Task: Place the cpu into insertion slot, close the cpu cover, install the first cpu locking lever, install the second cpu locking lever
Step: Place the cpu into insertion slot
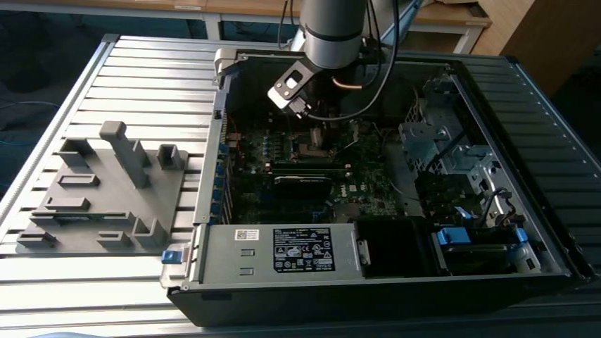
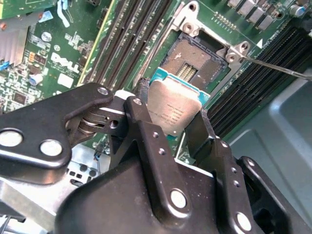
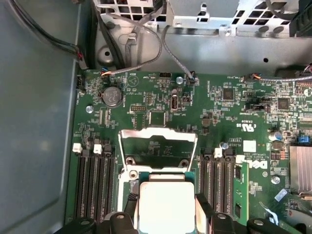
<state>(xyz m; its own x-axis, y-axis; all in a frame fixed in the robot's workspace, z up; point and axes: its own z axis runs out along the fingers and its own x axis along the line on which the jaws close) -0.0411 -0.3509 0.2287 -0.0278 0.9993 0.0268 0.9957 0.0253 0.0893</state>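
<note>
My gripper (image 2: 173, 105) is shut on the cpu (image 2: 170, 113), a small square chip with a dull silver face and a green rim, held by two opposite edges between the black fingers (image 2: 143, 92). The chip hangs just over the near edge of the insertion slot (image 2: 195, 63), a dark open recess with gold contacts and a silvery rim. In the first wrist view the cpu (image 3: 165, 204) sits in the gripper (image 3: 165, 202), and beyond it the cpu cover (image 3: 157, 132) stands swung up. A thin locking lever (image 2: 278, 69) sticks out beside the slot. In the exterior view the gripper (image 1: 314, 132) is low over the motherboard (image 1: 281, 151).
Long black memory slots (image 3: 92, 180) flank the socket on both sides, and one green memory stick (image 3: 242, 187) stands in them. The case walls (image 1: 526, 176), a drive cage (image 1: 432, 134) and loose cables (image 3: 146, 44) close in around. A grey fixture (image 1: 103, 190) lies at the exterior view's left.
</note>
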